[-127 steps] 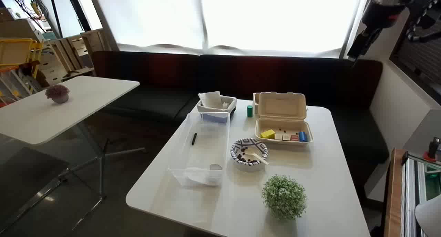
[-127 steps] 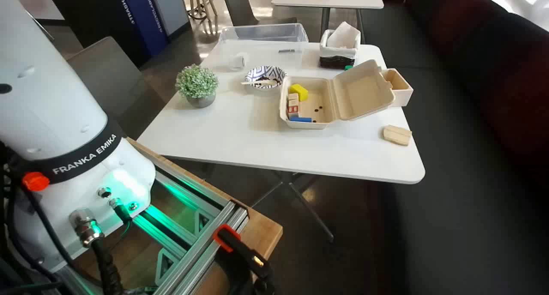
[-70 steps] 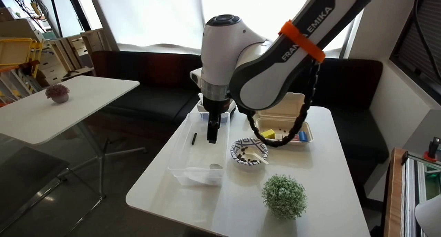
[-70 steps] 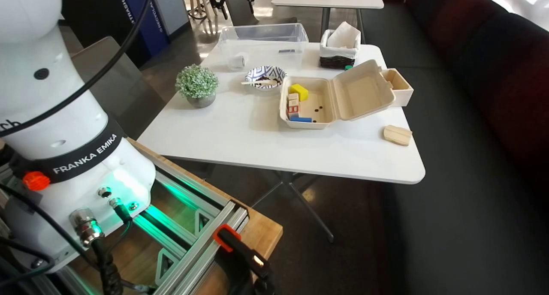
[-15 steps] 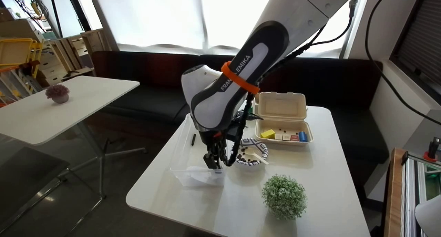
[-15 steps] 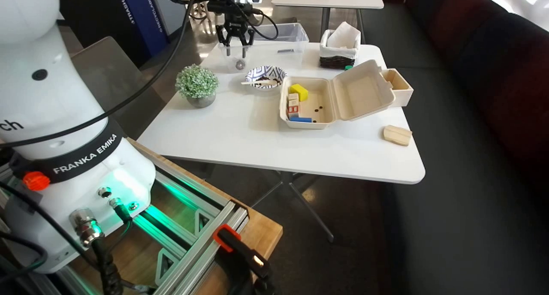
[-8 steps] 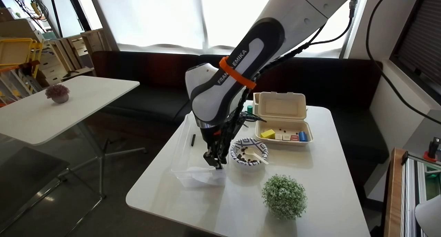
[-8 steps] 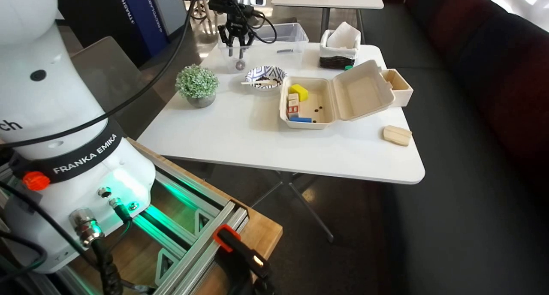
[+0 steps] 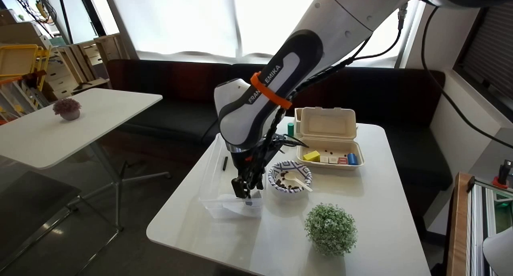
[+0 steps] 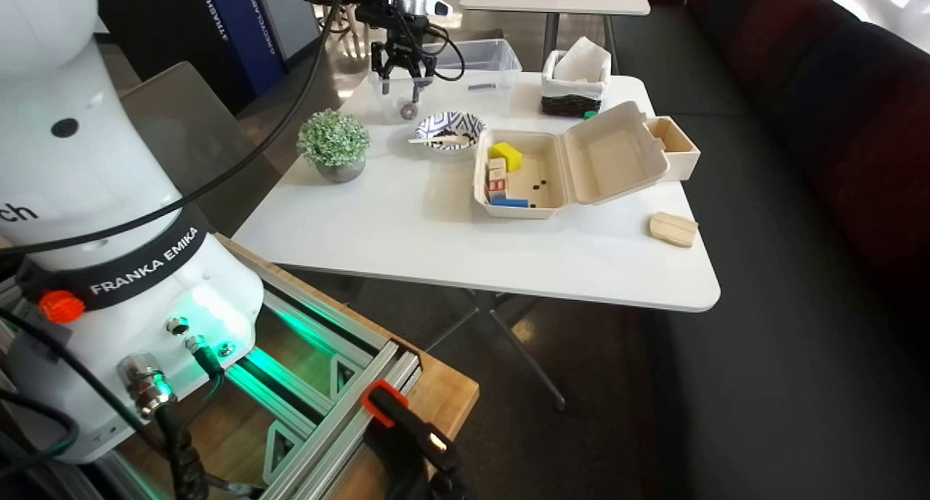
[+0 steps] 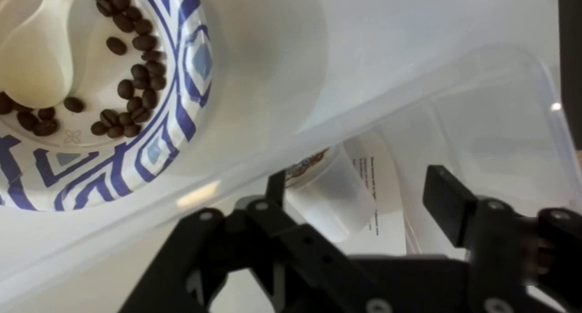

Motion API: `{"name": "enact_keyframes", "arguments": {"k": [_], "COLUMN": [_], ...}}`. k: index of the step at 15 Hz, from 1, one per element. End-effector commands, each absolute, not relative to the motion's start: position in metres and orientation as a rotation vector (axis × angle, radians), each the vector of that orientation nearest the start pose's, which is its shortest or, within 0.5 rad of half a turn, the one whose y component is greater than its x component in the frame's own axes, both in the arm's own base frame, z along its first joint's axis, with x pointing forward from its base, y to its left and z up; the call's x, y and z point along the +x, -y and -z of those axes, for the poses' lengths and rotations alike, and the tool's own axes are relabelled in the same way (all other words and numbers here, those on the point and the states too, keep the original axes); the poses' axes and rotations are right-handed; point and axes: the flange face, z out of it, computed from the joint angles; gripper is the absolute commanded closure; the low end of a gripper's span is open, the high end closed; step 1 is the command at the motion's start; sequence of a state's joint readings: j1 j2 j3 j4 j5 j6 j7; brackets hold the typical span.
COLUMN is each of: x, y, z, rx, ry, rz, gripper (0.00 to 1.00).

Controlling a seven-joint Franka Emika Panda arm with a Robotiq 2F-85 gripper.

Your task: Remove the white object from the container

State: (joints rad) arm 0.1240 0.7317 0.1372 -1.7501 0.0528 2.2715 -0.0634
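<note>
The container (image 9: 240,211) is a long, translucent clear plastic bin on the white table, also in the other views (image 10: 494,55) (image 11: 409,101). The white object is a small cup-shaped pod (image 11: 334,197) with a brown printed lid. It lies on its side at one end of the bin. In an exterior view its round face (image 10: 409,112) shows through the wall. My gripper (image 11: 359,192) reaches down into that end, also in both exterior views (image 9: 248,195) (image 10: 401,89). Its fingers stand apart, with the pod between them, nearer the left finger in the wrist view.
A patterned bowl (image 9: 289,179) with coffee beans and a spoon stands close beside the bin. A potted plant (image 9: 330,229), an open tan box (image 9: 330,149) with blocks and a lined basket (image 10: 574,89) are on the table. A black marker (image 9: 225,163) lies in the bin.
The arm came in over the bin and lowered the gripper into it around the pod. The pod has turned slightly. The fingers are wider apart than half a second ago.
</note>
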Motion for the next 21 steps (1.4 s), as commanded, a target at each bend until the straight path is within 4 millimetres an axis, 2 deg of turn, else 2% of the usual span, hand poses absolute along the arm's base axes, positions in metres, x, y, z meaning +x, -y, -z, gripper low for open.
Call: {"name": "enact_keyframes", "arguments": {"k": [1,2,3,7,10,12,13,14,16,17,18,21], "x": [0.624,0.625,0.625,0.627,0.629,0.631,0.631,0.632,0.631,0.631,0.631,0.63], "y": [-0.175,-0.177,-0.179,-0.181,-0.177,-0.175,-0.175,-0.175,-0.176,-0.177,-0.178,-0.18], "z": [-0.132,-0.132,-0.13,-0.124,-0.119,-0.117,-0.116,-0.116,-0.115,-0.114,-0.114,-0.113], "rx": [-3.004,-3.007,-3.009,-3.014,-3.032,-3.04,-3.04,-3.044,-3.049,-3.05,-3.052,-3.055], "ry": [0.329,0.317,0.309,0.296,0.309,0.337,0.345,0.354,0.383,0.401,0.411,0.449], "rz": [-0.358,-0.357,-0.363,-0.367,-0.353,-0.337,-0.335,-0.333,-0.329,-0.331,-0.33,-0.331], "gripper": [0.15,0.17,0.13,0.19,0.38,0.41,0.5,0.48,0.57,0.55,0.59,0.54]}}
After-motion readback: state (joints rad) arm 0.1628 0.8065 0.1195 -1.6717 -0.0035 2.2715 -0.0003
